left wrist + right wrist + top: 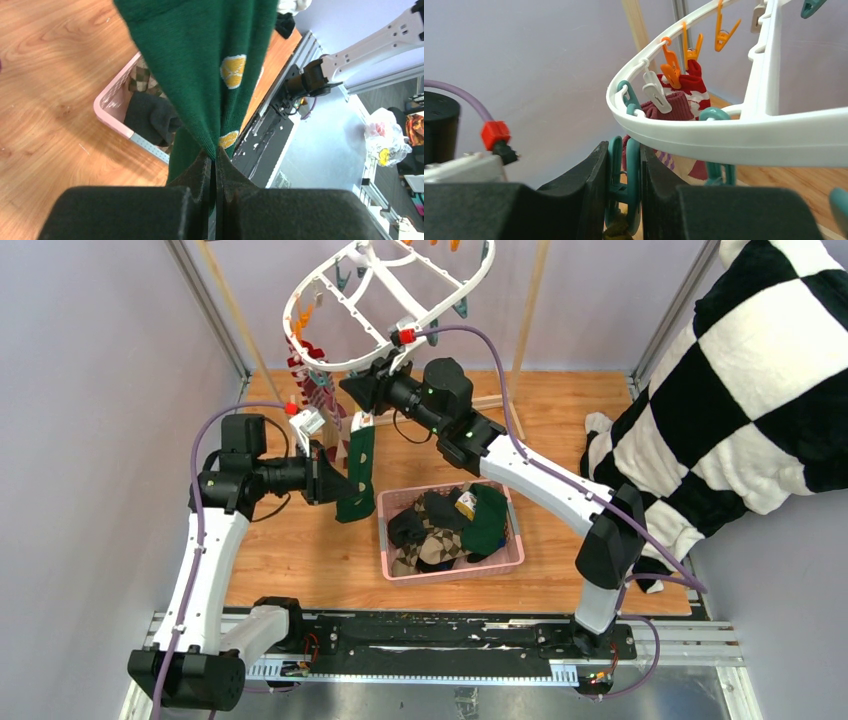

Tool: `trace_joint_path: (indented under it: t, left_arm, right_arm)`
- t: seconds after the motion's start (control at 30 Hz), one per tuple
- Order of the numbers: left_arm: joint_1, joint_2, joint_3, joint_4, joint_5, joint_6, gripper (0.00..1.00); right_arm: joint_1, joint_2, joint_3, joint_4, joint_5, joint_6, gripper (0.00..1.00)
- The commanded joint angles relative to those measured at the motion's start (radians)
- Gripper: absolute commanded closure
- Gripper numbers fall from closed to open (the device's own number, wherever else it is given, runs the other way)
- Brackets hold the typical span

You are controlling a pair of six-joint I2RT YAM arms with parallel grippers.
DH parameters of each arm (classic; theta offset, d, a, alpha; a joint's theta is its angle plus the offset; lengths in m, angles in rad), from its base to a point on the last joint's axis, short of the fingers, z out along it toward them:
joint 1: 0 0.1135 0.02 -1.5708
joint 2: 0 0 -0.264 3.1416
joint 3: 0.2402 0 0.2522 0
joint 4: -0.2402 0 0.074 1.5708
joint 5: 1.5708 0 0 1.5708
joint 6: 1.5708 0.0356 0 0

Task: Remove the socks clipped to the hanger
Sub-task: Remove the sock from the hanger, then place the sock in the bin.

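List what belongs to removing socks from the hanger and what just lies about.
Job:
- white plastic oval hanger
- dark green spotted sock in left end effector
- teal plastic clip in right end effector
- red-and-white striped sock, clipped
- pink slotted plastic basket

Lying about:
- black-and-white checkered cloth
- clear plastic bag

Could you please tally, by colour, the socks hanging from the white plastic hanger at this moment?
Dark green sock with yellow spots: 1
Red-and-white striped sock: 1
Maroon sock: 1
Total: 3 that can be made out on the white plastic oval hanger
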Motion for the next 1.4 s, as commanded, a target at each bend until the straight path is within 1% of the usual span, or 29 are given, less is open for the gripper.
trace_joint_path:
  t: [0.0, 0.07, 0.1, 0.17, 0.2, 0.23, 0.27, 0.33, 0.53, 0.6, 0.7, 0.77, 0.87, 0.93, 1.07, 1.17, 1.37]
  left_arm:
    - [-0.007, 0.014, -0.045, -0.022, -0.039, 0.047, 1.00]
    - [-0.008, 0.020, -0.031, -0.021, -0.033, 0.053, 1.00]
    - [-0.008, 0.020, -0.020, -0.021, -0.030, 0.052, 1.00]
    - [-0.007, 0.021, 0.005, -0.020, -0.028, 0.054, 1.00]
    - [-0.007, 0.023, 0.017, -0.020, -0.026, 0.055, 1.00]
    - [-0.007, 0.024, 0.027, -0.020, -0.026, 0.056, 1.00]
    - [-0.008, 0.024, 0.032, -0.020, -0.025, 0.056, 1.00]
    - [-0.007, 0.021, 0.033, -0.020, -0.018, 0.057, 1.00]
    - [-0.008, -0.007, -0.019, -0.027, 0.019, 0.075, 1.00]
    - [-0.008, -0.018, -0.019, -0.045, 0.037, 0.095, 1.00]
    - [-0.007, -0.025, -0.007, -0.056, 0.075, 0.109, 1.00]
    - [-0.007, -0.023, 0.001, -0.057, 0.110, 0.111, 1.00]
    - [-0.007, -0.021, 0.017, -0.056, 0.158, 0.113, 1.00]
    - [-0.007, -0.024, 0.026, -0.055, 0.187, 0.117, 1.00]
    - [-0.007, -0.045, 0.046, -0.055, 0.240, 0.128, 1.00]
    - [-0.008, -0.057, 0.055, -0.054, 0.257, 0.135, 1.00]
    - [-0.008, -0.060, 0.047, -0.055, 0.273, 0.127, 1.00]
  right_arm:
    - [-0.019, -0.047, 0.001, 0.052, -0.060, 0.051, 0.85]
    - [-0.020, -0.044, 0.007, 0.036, -0.070, 0.059, 0.78]
    - [-0.019, -0.043, 0.010, 0.023, -0.072, 0.061, 0.70]
    - [-0.019, -0.048, 0.007, 0.005, -0.070, 0.063, 0.53]
    - [-0.019, -0.055, -0.006, 0.003, -0.067, 0.060, 0.42]
    - [-0.019, -0.064, -0.017, -0.001, -0.063, 0.055, 0.35]
    - [-0.020, -0.075, -0.030, -0.007, -0.058, 0.046, 0.30]
    - [-0.021, -0.099, -0.062, -0.015, -0.052, 0.030, 0.24]
    - [-0.041, -0.180, -0.156, -0.030, -0.078, 0.007, 0.20]
    - [-0.050, -0.227, -0.219, -0.036, -0.100, -0.011, 0.16]
    - [-0.073, -0.310, -0.353, -0.028, -0.194, -0.020, 0.03]
    - [-0.085, -0.367, -0.439, -0.005, -0.298, -0.034, 0.01]
    - [-0.084, -0.436, -0.567, 0.081, -0.483, -0.051, 0.00]
    - [-0.080, -0.459, -0.641, 0.135, -0.564, -0.047, 0.00]
    - [-0.065, -0.456, -0.730, 0.281, -0.677, -0.019, 0.00]
    - [-0.033, -0.415, -0.739, 0.373, -0.735, -0.007, 0.00]
    - [0.033, -0.345, -0.707, 0.443, -0.733, -0.029, 0.00]
